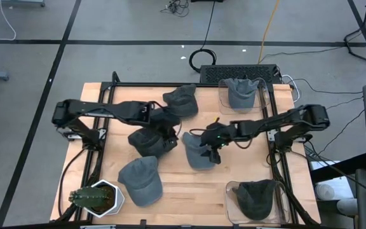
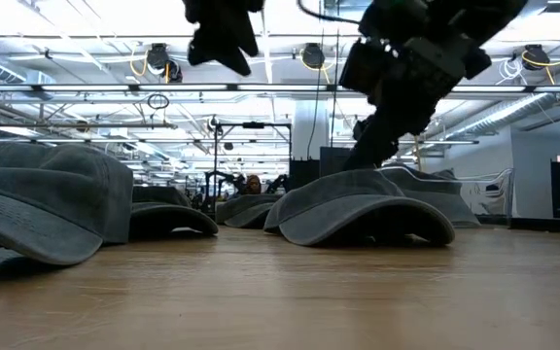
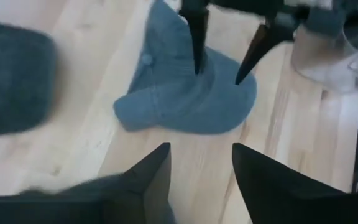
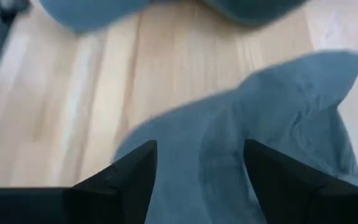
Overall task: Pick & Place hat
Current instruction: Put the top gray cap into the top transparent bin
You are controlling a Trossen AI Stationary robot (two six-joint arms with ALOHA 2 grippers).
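High view: right gripper (image 1: 213, 147) low over middle hat (image 1: 197, 151) on table (image 1: 246, 175), jaws wide to straddle crown; left gripper (image 1: 168, 137) beside, jaws open, empty.

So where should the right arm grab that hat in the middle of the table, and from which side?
Take the middle hat by its soft crown, coming down at a slant from the right. It lies flat with the crown up, and the right gripper already hangs over it with fingers open, so a top pinch of the fabric looks easiest.

Hats (image 1: 199, 151) grey-blue; table (image 1: 246, 175) pale wood; plant (image 1: 89, 198) green.
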